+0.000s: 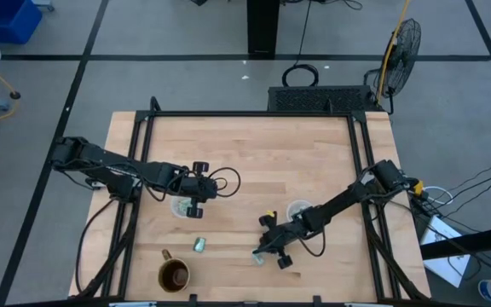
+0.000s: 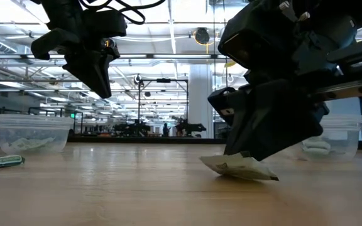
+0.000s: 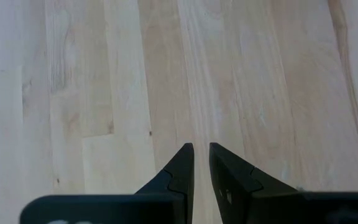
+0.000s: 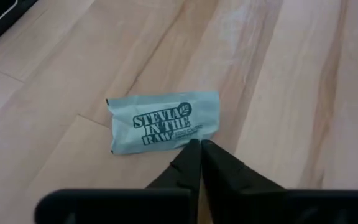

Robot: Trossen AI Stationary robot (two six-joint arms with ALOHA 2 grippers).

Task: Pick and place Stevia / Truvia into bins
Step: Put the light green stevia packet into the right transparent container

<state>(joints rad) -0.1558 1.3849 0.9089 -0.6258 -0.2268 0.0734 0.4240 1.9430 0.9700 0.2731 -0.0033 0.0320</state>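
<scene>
A pale green Stevia packet (image 4: 163, 122) lies on the table near its near edge, and my right gripper (image 4: 199, 144) is shut on it; it also shows in the high view (image 1: 258, 256) and the low view (image 2: 237, 166). A second packet (image 1: 199, 245) lies flat to its left. Two clear cups stand on the table: the left one (image 1: 181, 206) holds packets (image 2: 27, 143), the right one (image 1: 298, 211) is behind the right gripper. My left gripper (image 3: 201, 149) hovers beside the left cup with its fingers nearly together and nothing between them. My right gripper pinches the Stevia packet at its long edge near one corner (image 4: 194, 135), between the two fingertips (image 4: 188, 152). The fingers slant down from above. The packet rests on the table, slightly tilted, with one end (image 2: 207, 161) a little raised.
A brown mug (image 1: 174, 275) stands by the near edge, left of the loose packet. A black frame (image 1: 245, 115) runs along the table's far, left and right sides. Bare wood lies between the two cups and toward the far edge.
</scene>
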